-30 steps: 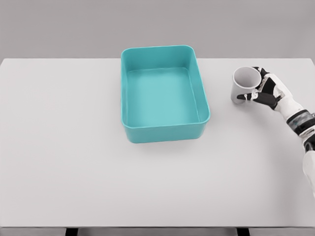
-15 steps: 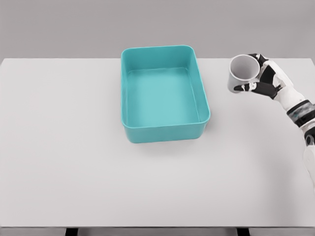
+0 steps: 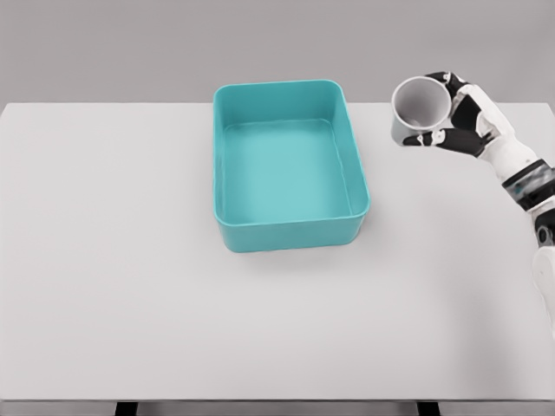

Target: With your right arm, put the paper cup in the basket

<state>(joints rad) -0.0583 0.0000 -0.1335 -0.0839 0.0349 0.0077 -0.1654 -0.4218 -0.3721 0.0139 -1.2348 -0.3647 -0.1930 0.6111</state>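
A grey-white paper cup (image 3: 416, 108) hangs above the table at the right, its open mouth turned toward me. My right hand (image 3: 451, 121) is shut on the cup, fingers wrapped round its side, the arm coming in from the right edge. The teal basket (image 3: 290, 230) stands on the table left of the cup, a rectangular tub with nothing inside. A gap of bare table separates the cup from the basket's right wall. The left arm does not show.
The white table (image 3: 130, 286) spans the whole view, its front edge near the bottom and its back edge behind the basket. A plain grey wall lies beyond.
The right hand has lifted the cup off the table and carried it up and a little left, toward the basket. The cup now tilts more toward the camera.
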